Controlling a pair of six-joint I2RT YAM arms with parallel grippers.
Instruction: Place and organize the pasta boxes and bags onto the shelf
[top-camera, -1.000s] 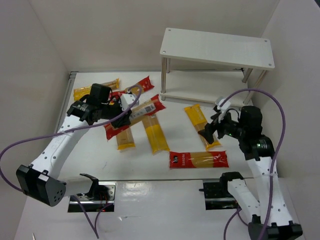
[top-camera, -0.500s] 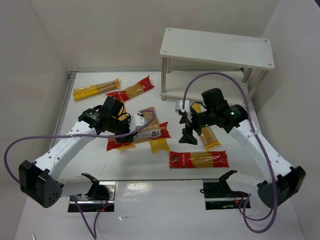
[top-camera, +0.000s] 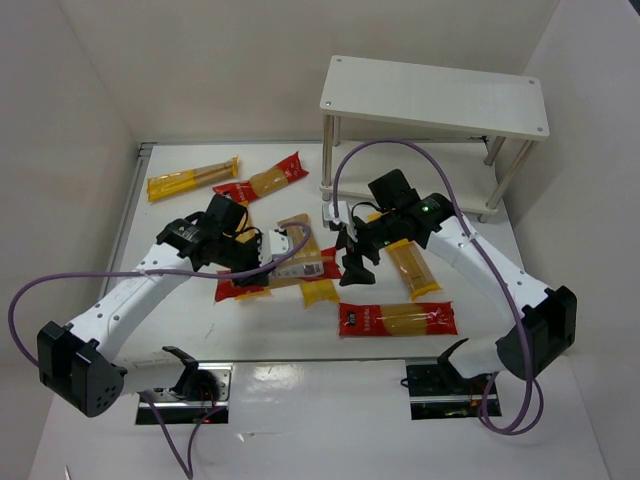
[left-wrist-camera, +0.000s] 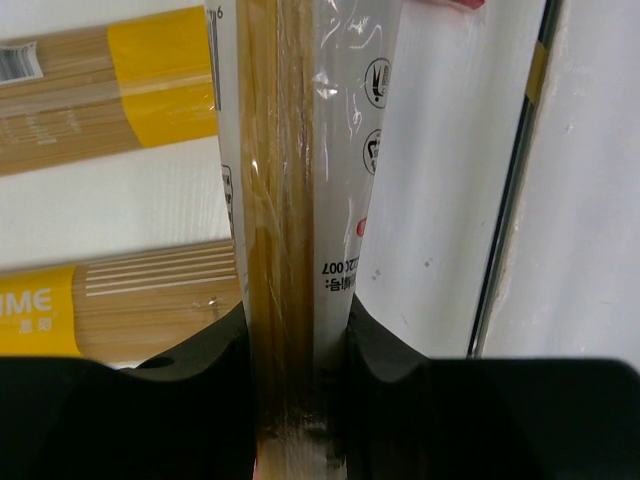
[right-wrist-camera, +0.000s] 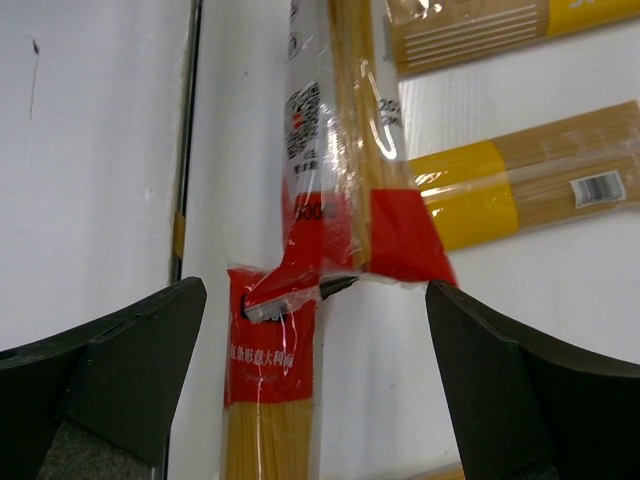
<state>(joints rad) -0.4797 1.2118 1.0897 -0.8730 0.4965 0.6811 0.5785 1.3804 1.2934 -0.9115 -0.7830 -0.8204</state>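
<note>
- The left gripper (top-camera: 266, 262) is clamped on the held packet (top-camera: 303, 266), near the table's middle and well short of the shelf (top-camera: 430, 95).
- In the left wrist view, both fingers (left-wrist-camera: 200, 385) press the packet's (left-wrist-camera: 300, 200) clear flanks. The pasta runs straight up from between them.
- That packet stretches from the left gripper toward the right one, its red end (top-camera: 330, 264) pointing at the right gripper (top-camera: 350, 262).
- The right gripper is spread wide and grasps nothing. It sits just beside the red end.
- In the right wrist view, its fingers (right-wrist-camera: 120, 370) stand well apart on either side. The red end (right-wrist-camera: 375, 235) hangs between and ahead of them and touches neither.
- The held packet is clear of the table and the packets below.
- A yellow packet (top-camera: 318, 291) and a red corner (top-camera: 228, 290) stick out from under the held packet and the left gripper.
- Another yellow packet (top-camera: 412, 268) lies partly under the right arm, in front of the shelf's lower board.
- A red packet (top-camera: 397, 318) lies flat nearest the arm bases, apart from both grippers.
- A far red packet (top-camera: 265, 183) and a far yellow packet (top-camera: 192, 180) lie at the table's back left, the red one's right end close to the shelf.
- No packet is visible on the shelf's top board, and the view of the lower board is partly blocked.
</note>
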